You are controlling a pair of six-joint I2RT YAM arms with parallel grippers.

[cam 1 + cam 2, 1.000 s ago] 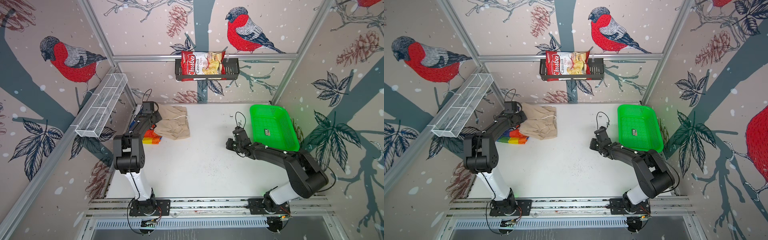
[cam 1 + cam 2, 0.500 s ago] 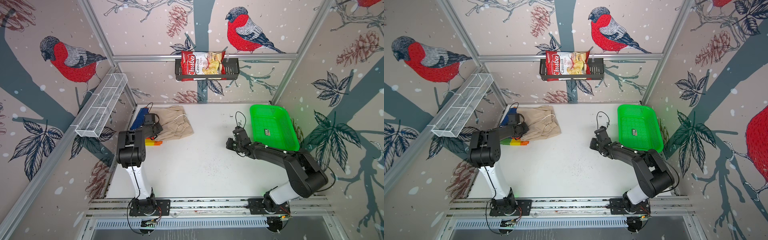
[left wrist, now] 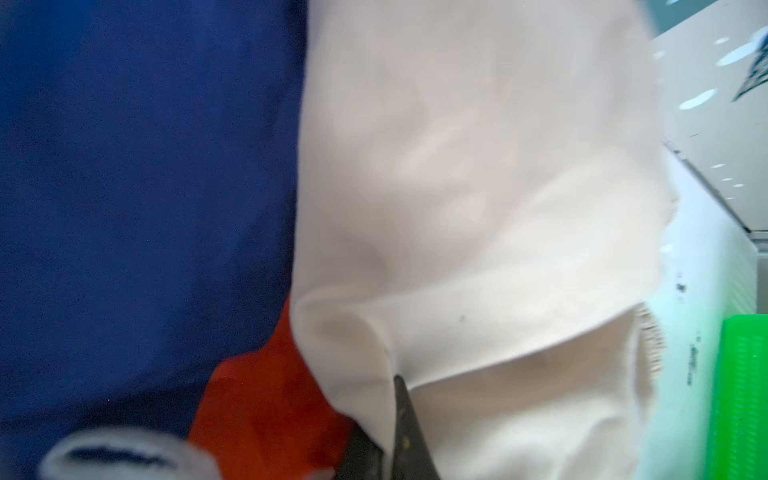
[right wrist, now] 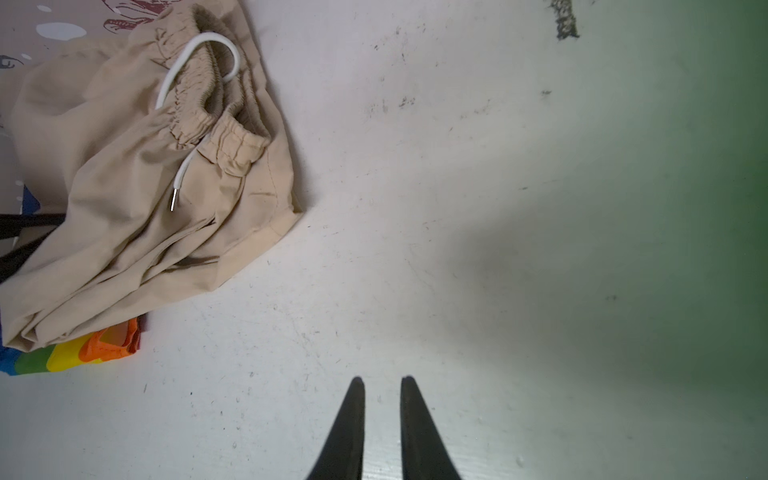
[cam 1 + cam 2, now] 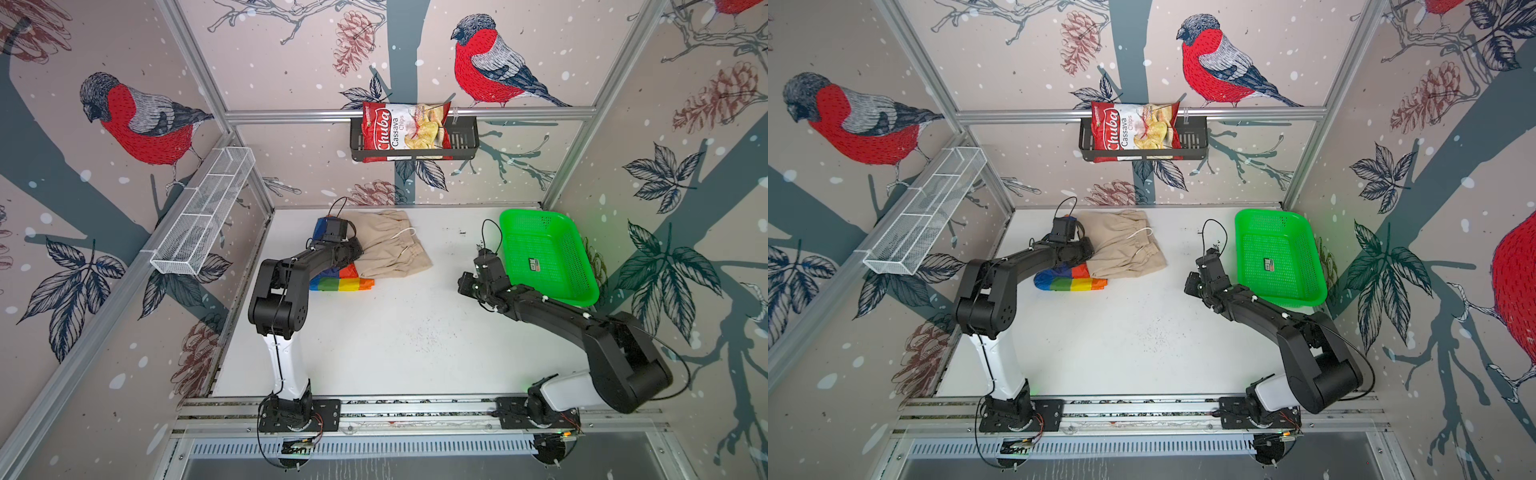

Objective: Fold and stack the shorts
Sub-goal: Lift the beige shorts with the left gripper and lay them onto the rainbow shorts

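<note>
Beige fabric shorts with a gathered waist and white drawstring lie at the far left of the white table in both top views. They overlap the thin rainbow-striped shorts. The left gripper meets their left edge, and the right gripper hovers beside the green plastic mesh basket. In the left wrist view, black fingers are pressed together, pinching a beige fold. In the right wrist view, the fingers stand slightly apart over bare table, holding nothing.

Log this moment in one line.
left hand: shut on beige shorts | right hand: open, empty, over table | beige shorts: partly covering rainbow shorts
</note>
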